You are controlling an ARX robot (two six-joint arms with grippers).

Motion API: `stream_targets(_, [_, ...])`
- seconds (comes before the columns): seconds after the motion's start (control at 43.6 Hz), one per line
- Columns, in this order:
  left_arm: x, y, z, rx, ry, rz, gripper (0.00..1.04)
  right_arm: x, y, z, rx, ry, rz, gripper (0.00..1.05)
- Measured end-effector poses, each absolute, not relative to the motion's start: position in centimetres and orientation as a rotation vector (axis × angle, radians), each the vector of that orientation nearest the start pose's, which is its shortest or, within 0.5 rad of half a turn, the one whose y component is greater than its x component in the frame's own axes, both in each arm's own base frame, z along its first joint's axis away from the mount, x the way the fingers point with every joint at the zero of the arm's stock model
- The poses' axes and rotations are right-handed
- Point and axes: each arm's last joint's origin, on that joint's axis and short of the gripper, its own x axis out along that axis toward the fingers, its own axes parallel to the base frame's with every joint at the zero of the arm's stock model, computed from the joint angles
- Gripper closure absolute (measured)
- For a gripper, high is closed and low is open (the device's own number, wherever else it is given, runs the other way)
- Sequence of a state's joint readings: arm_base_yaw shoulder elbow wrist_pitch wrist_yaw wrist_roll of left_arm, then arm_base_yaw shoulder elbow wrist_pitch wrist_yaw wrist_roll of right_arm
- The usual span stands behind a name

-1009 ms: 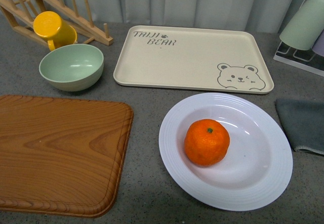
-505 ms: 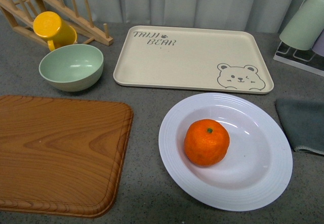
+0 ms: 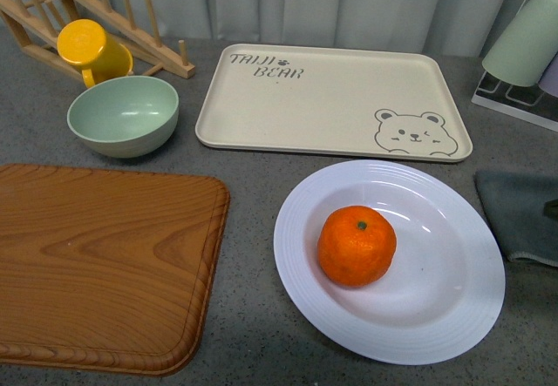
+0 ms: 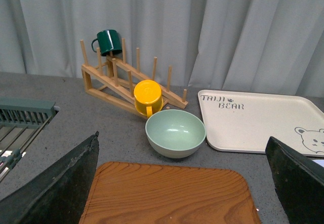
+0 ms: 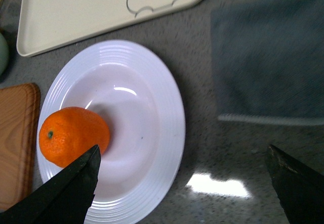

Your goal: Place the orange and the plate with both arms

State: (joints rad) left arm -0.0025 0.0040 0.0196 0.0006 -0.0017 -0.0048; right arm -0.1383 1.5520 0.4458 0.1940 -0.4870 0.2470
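1. The round bright orange fruit (image 3: 356, 245) sits in the well of the wide, shallow white plate with the ridged rim (image 3: 453, 290), left of its middle, with the green stem spot facing up.
2. The plate rests on the grey counter, just in front of the rectangular beige tray (image 3: 331, 98) and between the wooden cutting board (image 3: 96, 264) and the folded grey cloth (image 3: 523, 212).
3. The pale green round bowl (image 3: 131, 142) stands mouth up beside the tray's left end.
4. A yellow cup (image 3: 87, 48) rests on the slatted wooden rack (image 3: 166, 59) behind the bowl. A dark green mug (image 4: 107, 42) hangs higher on the rack.
5. The tray reads "TAIJI BEAR" at its far left corner, and a line-drawn bear face (image 3: 416, 132) is at its near right corner.
6. The left gripper (image 4: 182, 135) has its jaws spread wide, holding nothing.
7. The right gripper (image 5: 182, 145), to the right of the plate, is likewise spread and holds nothing.
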Motion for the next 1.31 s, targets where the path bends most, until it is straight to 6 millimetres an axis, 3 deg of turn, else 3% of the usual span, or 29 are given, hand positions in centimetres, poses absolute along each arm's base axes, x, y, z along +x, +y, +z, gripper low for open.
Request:
stream_targets(0.092, [9.7,0.0,17.0,-0.004,-0.016,-0.001,0.07,25.1,-2.4,8.9,0.603,1.019,0.217,0.09])
stream_targets(0.252, [9.7,0.0,17.0,-0.004,-0.016,-0.001,0.07,26.1,-2.7,7.6,0.683,1.081,0.235,0.09])
stream_targets(0.734, [9.7,0.0,17.0,-0.004,-0.016,-0.001,0.07,28.5,-0.5,3.0,0.922,1.192,0.314,0.09])
stream_targets(1.124, [9.7,0.0,17.0,-0.004,-0.016,-0.001,0.07,30.1,0.3,2.1,0.988,1.177,0.345,0.10])
stream_targets(1.262, [9.7,0.0,17.0,-0.004,-0.016,-0.001,0.07,30.0,0.6,1.8,0.967,1.199,0.310,0.34])
stream_targets(1.308, [9.7,0.0,17.0,-0.004,-0.016,-0.001,0.07,29.9,0.7,1.6,0.958,1.206,0.301,0.46])
